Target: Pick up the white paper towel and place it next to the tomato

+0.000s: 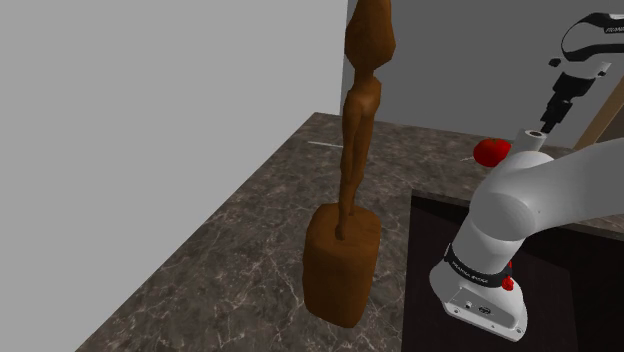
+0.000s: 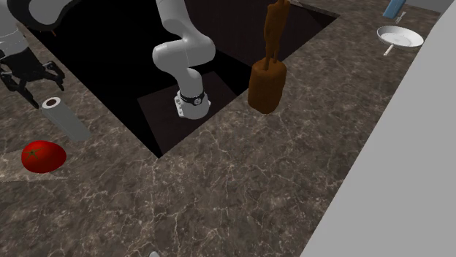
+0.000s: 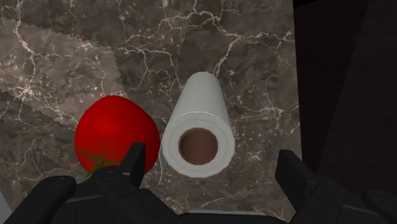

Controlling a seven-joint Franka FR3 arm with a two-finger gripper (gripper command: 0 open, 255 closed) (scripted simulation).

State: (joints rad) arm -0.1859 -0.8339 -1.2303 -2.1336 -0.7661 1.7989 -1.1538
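A white paper towel roll [image 3: 198, 124] with a brown core stands upright on the dark marble counter [image 2: 241, 182]. Right beside it sits a red tomato [image 3: 114, 130], a narrow gap apart. The roll [image 2: 64, 115] and the tomato [image 2: 43, 156] are at the second exterior view's left edge. My gripper [image 3: 211, 162] hangs open above the roll's top end, its fingers wide apart and touching nothing. In the shoulder view the gripper [image 1: 555, 105] is above the roll [image 1: 530, 140], with the tomato [image 1: 490, 152] just to the left.
A tall brown statue [image 1: 345, 220] on a block stands on the counter near the dark recess [image 2: 146, 58] that holds my base [image 2: 191, 102]. A white pan [image 2: 398, 36] lies far along the counter. A grey wall [image 1: 150, 120] borders the counter.
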